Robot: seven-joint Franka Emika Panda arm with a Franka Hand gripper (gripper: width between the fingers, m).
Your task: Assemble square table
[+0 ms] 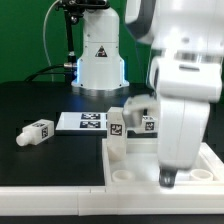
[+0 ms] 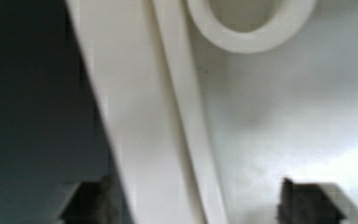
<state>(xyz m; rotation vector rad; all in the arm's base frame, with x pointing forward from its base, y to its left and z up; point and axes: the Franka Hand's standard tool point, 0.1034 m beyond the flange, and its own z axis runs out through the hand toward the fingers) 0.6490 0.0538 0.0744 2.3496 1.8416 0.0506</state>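
**hand spread wide over the table top's rim**

we see the hand [image 2: 197, 205] with its two dark fingers [image 2: 87, 203] standing far apart and nothing clamped between them. in the wrist view they straddle the raised rim of the square top [image 2: 265, 120]: one finger sits over the dark surface, the other over the white tray. a round corner socket [image 2: 247, 40] shows further along the rim.

in the exterior view the square top [image 1: 130, 160] lies on the black surface [image 1: 40, 165] toward that view's right, under the big white arm [image 1: 185, 90]. an upright leg [image 1: 117, 128] stands at its far corner; we cannot tell whether it is seated in a socket. a second tagged leg [image 1: 148, 122] is partly hidden by the arm. a loose leg [image 1: 38, 131] lies well apart on the exterior view's left, and the marker board [image 1: 85, 122] lies between it and the top.
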